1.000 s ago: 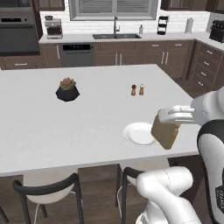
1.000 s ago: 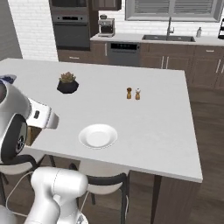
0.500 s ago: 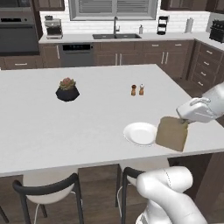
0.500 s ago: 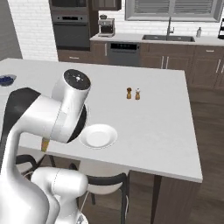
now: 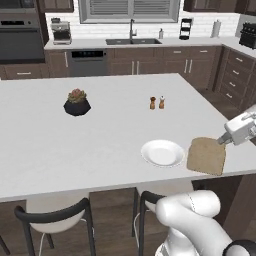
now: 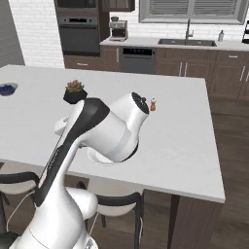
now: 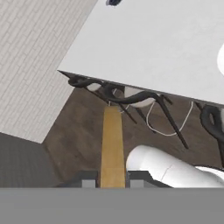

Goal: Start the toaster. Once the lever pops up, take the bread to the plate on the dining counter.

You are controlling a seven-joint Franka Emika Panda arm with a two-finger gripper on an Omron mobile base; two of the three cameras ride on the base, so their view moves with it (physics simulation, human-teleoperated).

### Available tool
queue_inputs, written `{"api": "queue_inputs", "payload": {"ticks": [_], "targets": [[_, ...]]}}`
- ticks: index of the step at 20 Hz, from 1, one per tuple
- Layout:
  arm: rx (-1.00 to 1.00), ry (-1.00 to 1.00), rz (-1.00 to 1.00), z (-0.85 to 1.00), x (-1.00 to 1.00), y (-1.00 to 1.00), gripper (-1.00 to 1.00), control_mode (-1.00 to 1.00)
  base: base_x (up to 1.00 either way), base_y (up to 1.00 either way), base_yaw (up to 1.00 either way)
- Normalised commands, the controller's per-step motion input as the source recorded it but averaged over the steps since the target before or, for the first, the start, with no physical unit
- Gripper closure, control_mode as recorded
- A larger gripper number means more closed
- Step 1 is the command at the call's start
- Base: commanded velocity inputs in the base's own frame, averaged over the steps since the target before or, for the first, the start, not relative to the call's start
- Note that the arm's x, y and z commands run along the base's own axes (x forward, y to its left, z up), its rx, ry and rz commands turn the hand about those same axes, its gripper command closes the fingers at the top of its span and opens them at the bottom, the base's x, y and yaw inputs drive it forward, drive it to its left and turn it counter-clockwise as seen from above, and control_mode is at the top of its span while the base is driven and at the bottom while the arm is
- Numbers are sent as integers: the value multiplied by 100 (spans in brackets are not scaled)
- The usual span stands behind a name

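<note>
Golden-brown square bread slice (image 5: 206,155) w/ darker crust, hanging at surface edge just right of round plain white plate (image 5: 162,152) | tool (image 7: 113,183) nearly closed, pinching slice's edge | likely light, stiff, crumbly: hold by crust, gently | large plain white island surface (image 5: 100,130); dark-wood kitchen behind.

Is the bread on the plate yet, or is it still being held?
Held, not on it. The gripper pinches the bread at one corner, right of the plate, which lies bare on the dining counter.
</note>
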Motion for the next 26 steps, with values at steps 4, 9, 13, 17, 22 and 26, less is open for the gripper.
{"api": "queue_inputs", "payload": {"ticks": [4,9,13,17,22,26], "targets": [[2,1,6,-27,44,7,100,-100,0,0,0],[0,0,1,-11,58,0,100,-100,0,0,0],[0,-3,0,-17,33,0,100,-100,0,0,0],[0,-11,-1,-36,9,0,100,-100,0,0,0],[0,-16,-7,-24,15,0,100,-100,0,0,0],[0,-7,-7,0,33,0,100,-100,0,0,0]]}}
